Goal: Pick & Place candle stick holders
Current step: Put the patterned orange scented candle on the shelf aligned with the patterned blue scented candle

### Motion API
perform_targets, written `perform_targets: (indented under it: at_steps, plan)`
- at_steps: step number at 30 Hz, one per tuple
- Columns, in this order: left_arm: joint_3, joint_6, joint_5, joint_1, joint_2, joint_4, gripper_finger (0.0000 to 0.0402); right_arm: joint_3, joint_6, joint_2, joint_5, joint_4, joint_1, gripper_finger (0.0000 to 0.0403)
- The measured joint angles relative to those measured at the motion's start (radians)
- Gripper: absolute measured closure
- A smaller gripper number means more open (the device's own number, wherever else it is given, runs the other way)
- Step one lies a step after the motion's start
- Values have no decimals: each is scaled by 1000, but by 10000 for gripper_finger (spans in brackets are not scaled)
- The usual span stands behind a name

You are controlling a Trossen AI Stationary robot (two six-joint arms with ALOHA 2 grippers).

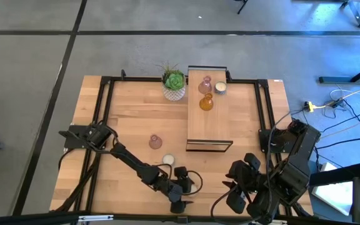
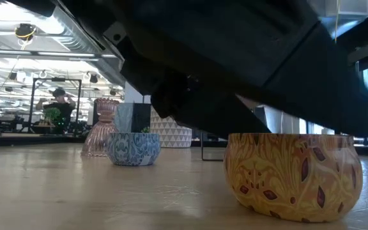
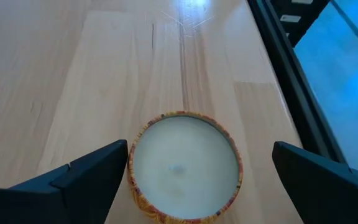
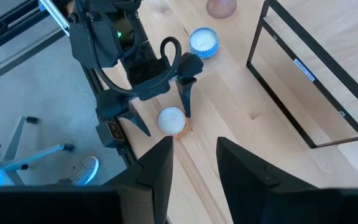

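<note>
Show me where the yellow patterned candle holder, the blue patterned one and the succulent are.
Yellow patterned candle holder (image 3: 185,167): left wrist view, on its cream top.
Blue patterned candle holder (image 2: 133,149): low view, on its side wall.
Succulent (image 1: 174,79): high view, on its green leaves.

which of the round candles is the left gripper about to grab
The yellow-patterned candle, sitting between the open left gripper's fingers; the blue one stands apart, farther off.

left gripper (image 1: 186,187) placed low over cream holder (image 1: 196,185) | pink glass holder (image 1: 155,142) seen on worktop (image 1: 130,119) | right gripper (image 1: 235,187) parked near front edge
</note>
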Motion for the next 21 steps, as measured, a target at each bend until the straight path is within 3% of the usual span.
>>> perform_targets:
  at_steps: [7, 21]
  plan:
    - [0, -60, 1, 2, 0, 17, 3, 0, 0, 0, 0, 0, 0, 276]
    - [1, -36, -20, 3, 22, -19, 3, 0, 3, 0, 0, 0, 0, 276]
